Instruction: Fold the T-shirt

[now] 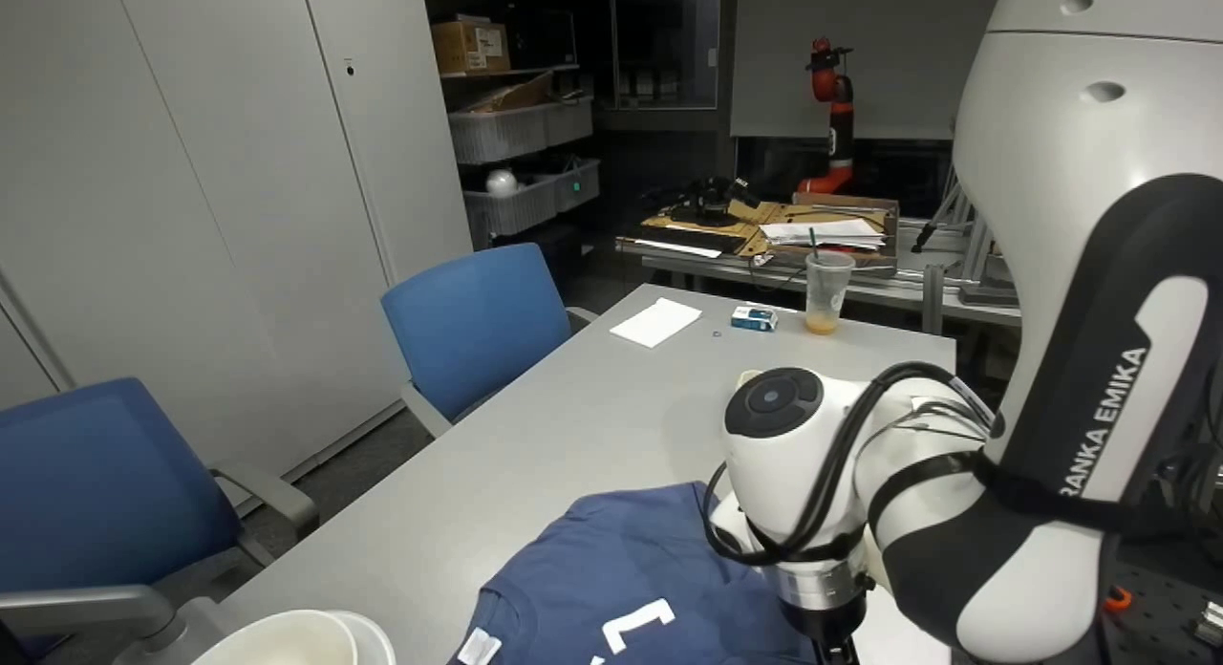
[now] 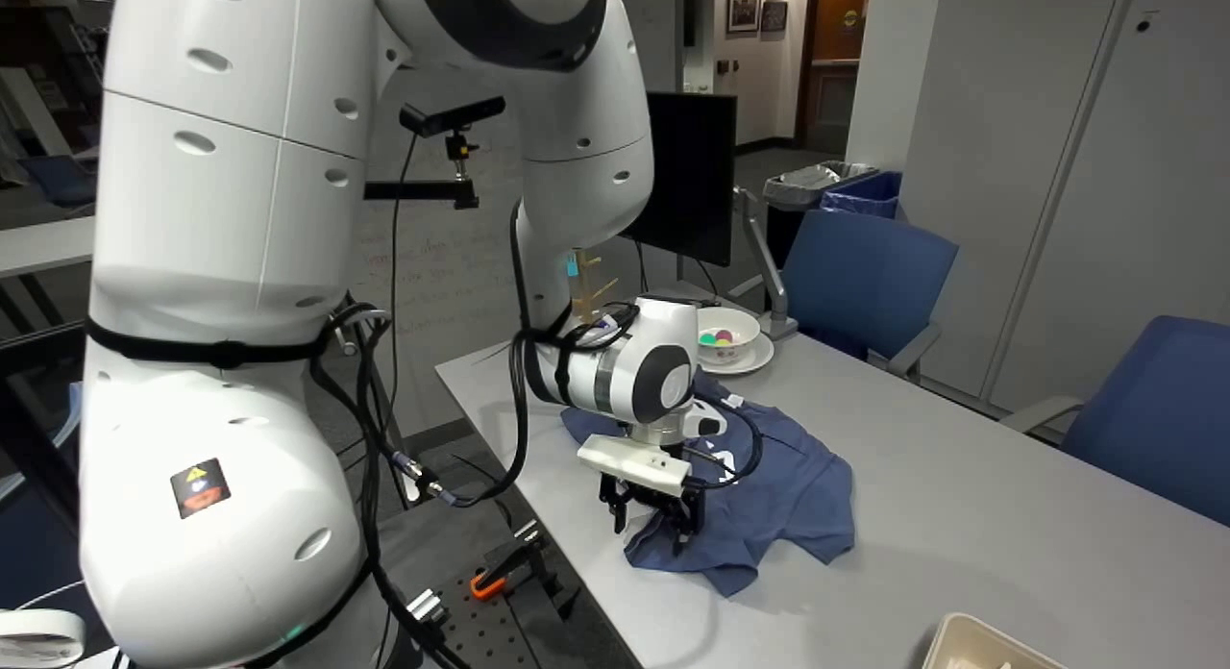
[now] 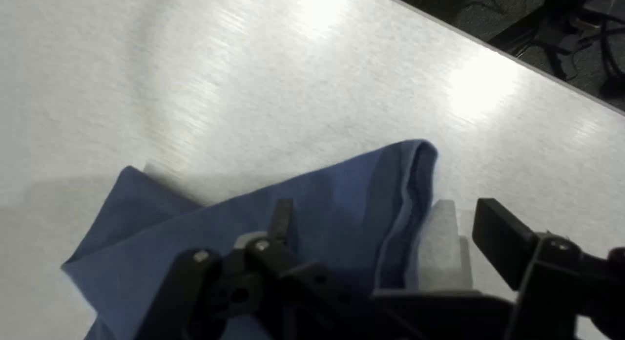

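The T-shirt, dark blue with white lettering, lies on the table in both exterior views [image 1: 611, 560] [image 2: 793, 477]. It is wrinkled, and part of it is hidden behind the arm. In the wrist view a hemmed, folded end of the T-shirt [image 3: 342, 198] lies between and under my fingers, with a corner turned at the left. My gripper [image 3: 384, 209] is open, its left finger above the cloth and its right finger above the bare table beside the hem. In an exterior view my gripper [image 2: 650, 532] points down at the shirt's edge nearest the robot base. Contact cannot be told.
A bowl with coloured balls stands on a plate [image 2: 754, 361] beyond the shirt. A beige container [image 2: 990, 645] stands at the near table end. A cup [image 1: 827, 297], a small box [image 1: 754, 318] and white paper [image 1: 655, 322] lie toward the far end. Blue chairs [image 1: 478, 326] line one side.
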You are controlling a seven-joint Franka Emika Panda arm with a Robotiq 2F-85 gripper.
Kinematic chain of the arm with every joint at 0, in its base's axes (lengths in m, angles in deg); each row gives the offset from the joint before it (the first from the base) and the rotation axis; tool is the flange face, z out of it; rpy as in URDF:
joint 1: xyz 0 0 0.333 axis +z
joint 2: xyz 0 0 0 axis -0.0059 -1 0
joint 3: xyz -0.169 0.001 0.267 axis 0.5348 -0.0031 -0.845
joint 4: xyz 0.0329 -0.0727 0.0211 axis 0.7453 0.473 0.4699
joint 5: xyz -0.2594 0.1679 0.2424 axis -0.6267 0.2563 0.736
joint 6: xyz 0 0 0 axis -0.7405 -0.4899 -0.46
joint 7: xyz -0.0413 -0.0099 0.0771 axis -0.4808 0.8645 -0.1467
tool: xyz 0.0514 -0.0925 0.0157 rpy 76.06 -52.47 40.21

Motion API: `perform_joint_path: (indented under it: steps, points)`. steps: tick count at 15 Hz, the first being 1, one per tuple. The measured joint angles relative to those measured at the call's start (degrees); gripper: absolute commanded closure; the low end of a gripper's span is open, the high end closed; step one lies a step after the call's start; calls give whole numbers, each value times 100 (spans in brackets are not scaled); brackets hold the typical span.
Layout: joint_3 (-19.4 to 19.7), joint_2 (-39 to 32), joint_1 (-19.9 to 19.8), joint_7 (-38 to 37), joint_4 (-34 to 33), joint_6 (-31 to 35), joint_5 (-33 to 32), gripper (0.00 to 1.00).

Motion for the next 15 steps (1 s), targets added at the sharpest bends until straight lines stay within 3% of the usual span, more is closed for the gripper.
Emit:
perform_joint_path:
  steps: [8, 12, 15]
  points:
    - [-26, -76, 2, -125, 16, -30, 179, 99]
    - [-8, -34, -2, -126, -52, -305, 179, 99]
    - [23, 196, 45, -139, -173, -1013, 68, 99]
